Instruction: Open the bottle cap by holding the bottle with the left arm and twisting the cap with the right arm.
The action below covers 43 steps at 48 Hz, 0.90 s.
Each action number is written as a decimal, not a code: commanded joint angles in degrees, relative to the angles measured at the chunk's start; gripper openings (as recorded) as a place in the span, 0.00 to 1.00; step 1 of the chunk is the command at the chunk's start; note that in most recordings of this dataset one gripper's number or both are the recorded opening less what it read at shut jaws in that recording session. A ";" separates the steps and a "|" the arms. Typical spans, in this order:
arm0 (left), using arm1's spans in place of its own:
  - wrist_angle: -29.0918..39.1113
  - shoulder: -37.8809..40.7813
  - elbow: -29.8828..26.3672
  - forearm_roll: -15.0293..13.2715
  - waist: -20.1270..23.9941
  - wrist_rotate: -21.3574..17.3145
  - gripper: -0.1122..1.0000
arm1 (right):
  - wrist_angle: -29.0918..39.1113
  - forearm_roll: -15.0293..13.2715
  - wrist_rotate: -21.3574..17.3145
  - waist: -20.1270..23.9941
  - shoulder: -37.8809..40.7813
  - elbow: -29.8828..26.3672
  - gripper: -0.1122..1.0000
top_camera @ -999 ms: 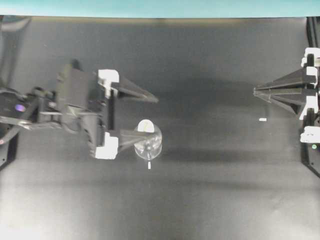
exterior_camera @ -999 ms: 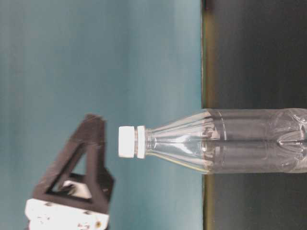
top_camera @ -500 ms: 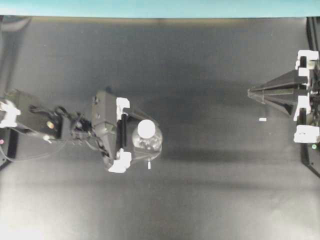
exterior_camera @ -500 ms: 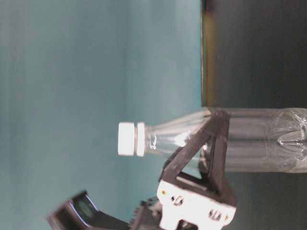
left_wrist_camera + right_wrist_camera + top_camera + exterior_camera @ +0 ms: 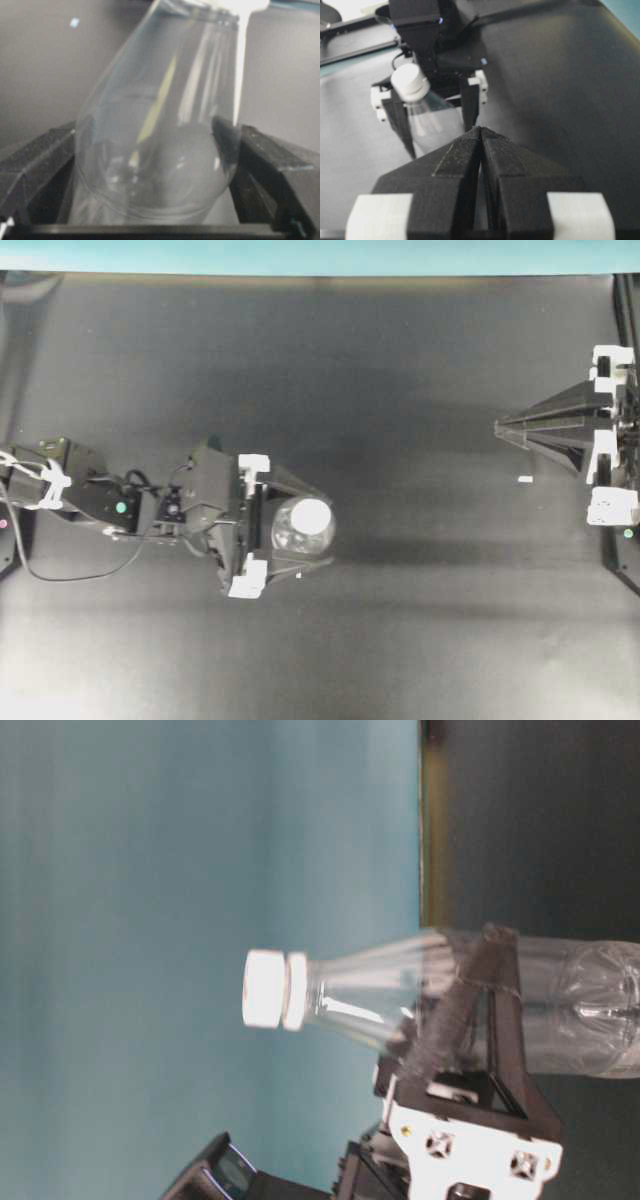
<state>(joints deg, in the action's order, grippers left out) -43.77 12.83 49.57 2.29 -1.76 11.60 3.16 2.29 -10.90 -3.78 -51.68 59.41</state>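
On the left of the dark bench [image 5: 400,640], the left claw [image 5: 318,522] stands wide apart, its fingers [image 5: 40,160] flanking the clear bottle [image 5: 300,528] without squeezing it. The white cap [image 5: 312,514] tops the tilted bottle. Far right, the right claw [image 5: 502,426] is closed, empty.

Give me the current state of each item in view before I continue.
bottle: upright on the table, tilted slightly, between the left tool's fingers.
bottle cap: still on the neck.
left tool: open, fingers on both sides of the bottle body.
right tool: shut, empty, well away from the bottle.
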 commanded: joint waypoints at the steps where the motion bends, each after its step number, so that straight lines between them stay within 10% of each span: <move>1: 1.23 1.58 2.55 0.26 -0.18 0.26 0.99 | -0.26 0.09 -0.70 0.09 0.35 -0.44 0.09; 28: 2.46 2.29 2.29 0.26 -0.18 -0.09 0.97 | 5.10 0.26 -8.70 3.60 1.14 -1.41 0.09; 43: -0.70 2.46 1.41 0.26 -0.09 -2.64 0.89 | 22.15 0.26 -8.88 6.77 8.09 -11.07 0.18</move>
<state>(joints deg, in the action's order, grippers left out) -43.24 15.38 51.77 2.37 -1.76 9.49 20.65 2.46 -19.34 2.72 -45.88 53.00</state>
